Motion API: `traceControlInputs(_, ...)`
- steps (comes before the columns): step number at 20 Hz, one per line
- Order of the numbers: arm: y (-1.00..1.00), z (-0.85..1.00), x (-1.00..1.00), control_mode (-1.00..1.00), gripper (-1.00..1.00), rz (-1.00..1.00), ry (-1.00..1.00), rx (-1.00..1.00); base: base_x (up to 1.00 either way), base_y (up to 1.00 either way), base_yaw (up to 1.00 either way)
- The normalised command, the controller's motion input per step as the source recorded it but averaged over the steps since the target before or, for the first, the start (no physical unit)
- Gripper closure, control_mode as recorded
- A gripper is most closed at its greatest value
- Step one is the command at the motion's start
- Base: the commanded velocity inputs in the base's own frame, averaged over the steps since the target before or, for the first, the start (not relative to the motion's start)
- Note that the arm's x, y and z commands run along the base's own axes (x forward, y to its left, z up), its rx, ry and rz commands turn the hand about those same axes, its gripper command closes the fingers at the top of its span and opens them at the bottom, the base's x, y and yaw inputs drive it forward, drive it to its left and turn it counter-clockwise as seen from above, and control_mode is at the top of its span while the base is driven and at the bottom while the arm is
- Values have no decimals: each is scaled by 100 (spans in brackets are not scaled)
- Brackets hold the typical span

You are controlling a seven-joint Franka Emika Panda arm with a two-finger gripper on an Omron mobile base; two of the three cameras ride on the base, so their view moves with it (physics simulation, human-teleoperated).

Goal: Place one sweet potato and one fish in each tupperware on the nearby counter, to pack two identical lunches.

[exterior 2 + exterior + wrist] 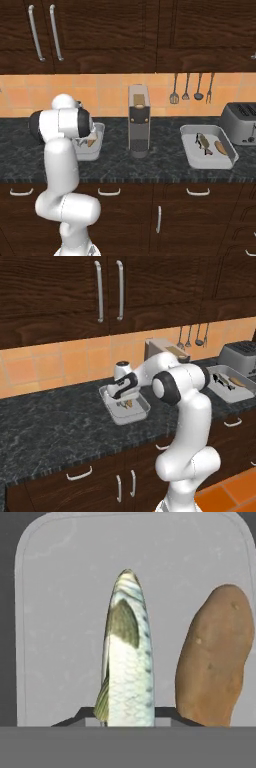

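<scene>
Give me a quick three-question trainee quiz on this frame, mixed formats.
1. True or false: the fish between the end effector fingertips is over the left tupperware.
2. What lies beside that fish in the hand view: A) sweet potato B) carrot C) bread?
3. What stands on the counter between the two tupperwares?

Key: 1 true. 2 A. 3 the coffee machine, with the right tupperware beyond it already holding a fish and a sweet potato.

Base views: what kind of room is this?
A rendered home kitchen: black stone counter over wooden cabinets, a toaster against the tiled wall, and utensils hanging there.
</scene>
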Motion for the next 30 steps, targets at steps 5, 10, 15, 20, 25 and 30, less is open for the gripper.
traceControlInputs(5,0,-4,10,-100,-100,-3,-1,0,0,0,0)
traceControlInputs(10,-28,64,-48,-100,-100,-10,-17,1,0,0,0)
traceControlInputs(15,-18,39,-100,-100,-100,-4,-49,0,0,0,0)
traceControlInputs(20,3,88,-100,-100,-100,0,-59,0,0,0,0)
traceControlInputs(25,32,100,-100,-100,-100,0,-33,-1,0,0,0)
traceControlInputs(30,46,100,-100,-100,-100,0,-10,-7,0,0,0)
